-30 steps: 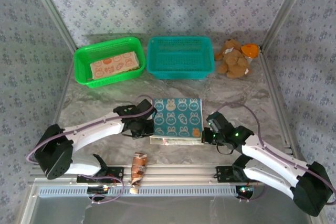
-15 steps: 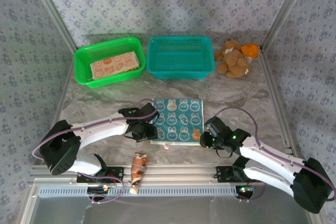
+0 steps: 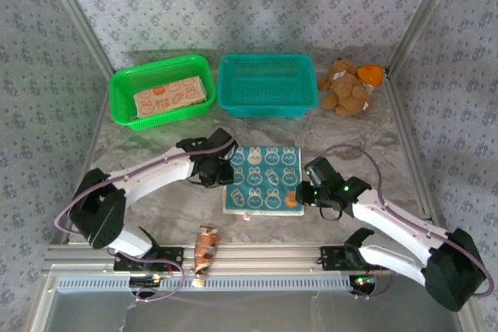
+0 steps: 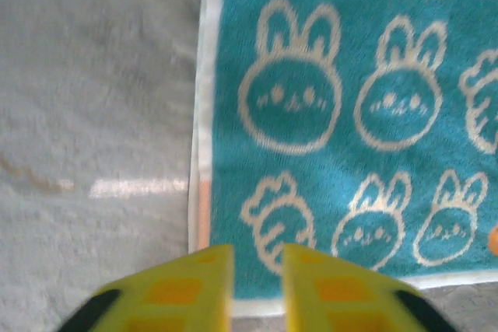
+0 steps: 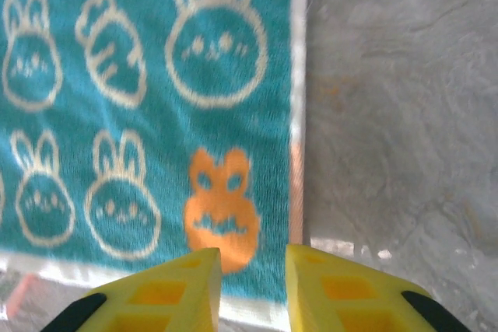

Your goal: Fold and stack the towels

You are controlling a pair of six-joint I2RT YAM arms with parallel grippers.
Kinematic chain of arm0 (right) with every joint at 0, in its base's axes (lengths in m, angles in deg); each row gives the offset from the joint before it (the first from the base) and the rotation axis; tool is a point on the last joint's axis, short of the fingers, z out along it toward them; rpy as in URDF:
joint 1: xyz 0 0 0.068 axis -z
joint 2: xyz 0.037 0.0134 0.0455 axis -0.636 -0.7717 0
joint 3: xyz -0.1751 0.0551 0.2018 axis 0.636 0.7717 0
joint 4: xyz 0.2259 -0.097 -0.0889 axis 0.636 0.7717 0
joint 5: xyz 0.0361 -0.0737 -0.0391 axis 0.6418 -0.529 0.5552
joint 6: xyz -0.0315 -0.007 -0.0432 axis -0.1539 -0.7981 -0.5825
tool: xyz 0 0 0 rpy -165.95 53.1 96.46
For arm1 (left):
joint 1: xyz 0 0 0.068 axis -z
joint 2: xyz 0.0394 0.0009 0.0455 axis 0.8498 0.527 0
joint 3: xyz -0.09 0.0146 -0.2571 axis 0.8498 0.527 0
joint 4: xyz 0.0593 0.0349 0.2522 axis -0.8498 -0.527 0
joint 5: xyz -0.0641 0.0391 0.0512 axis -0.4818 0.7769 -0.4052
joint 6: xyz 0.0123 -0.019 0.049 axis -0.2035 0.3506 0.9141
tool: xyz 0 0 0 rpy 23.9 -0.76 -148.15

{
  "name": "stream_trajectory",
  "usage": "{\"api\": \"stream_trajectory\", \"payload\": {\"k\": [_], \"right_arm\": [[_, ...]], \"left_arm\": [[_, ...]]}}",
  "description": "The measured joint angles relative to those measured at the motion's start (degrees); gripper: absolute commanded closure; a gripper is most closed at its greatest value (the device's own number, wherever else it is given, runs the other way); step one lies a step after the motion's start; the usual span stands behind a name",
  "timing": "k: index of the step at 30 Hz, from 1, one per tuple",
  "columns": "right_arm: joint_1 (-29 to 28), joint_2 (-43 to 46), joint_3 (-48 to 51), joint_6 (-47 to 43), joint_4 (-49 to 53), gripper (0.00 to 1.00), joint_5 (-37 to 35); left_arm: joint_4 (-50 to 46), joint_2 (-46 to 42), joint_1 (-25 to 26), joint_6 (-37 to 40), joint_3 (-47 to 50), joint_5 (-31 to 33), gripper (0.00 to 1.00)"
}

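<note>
From above, a teal towel (image 3: 263, 179) is seen flat on the worktop (image 3: 140, 153) between the left pincer (image 3: 223, 162) and the right pincer (image 3: 305, 190). A peach towel (image 3: 173, 96) is laid in a green basket (image 3: 124, 83). At the left wrist, the fingers are held slightly spread over a towel corner, with nothing pinched. At the right wrist, they are held likewise beside an orange face (image 5: 221, 207).

We see a grey marbled worktop (image 3: 140, 184). A teal towel (image 3: 263, 179) lies flat near its middle. Along the far edge stand a green basket (image 3: 124, 87) and a teal basket (image 3: 264, 106) side by side, with a teddy bear (image 3: 346, 87) at the right.
</note>
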Motion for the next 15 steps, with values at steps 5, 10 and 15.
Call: {"api": "stream_trajectory", "payload": {"k": [5,10,15], "right_arm": [[4.9,-9.1,-4.7,-3.0,-4.9,0.84,1.7],[10.0,-19.6,-11.0,-6.6,-10.6,0.87,3.5],[12.5,-29.0,-17.7,-8.7,-15.1,0.87,4.1]], "left_arm": [[3.2,7.5,-3.3,2.4,-5.9,-0.2,0.94],[5.0,15.4,-5.7,4.8,-12.3,-0.4,1.00],[6.7,20.7,-7.2,6.0,-16.1,-0.1,1.00]]}}
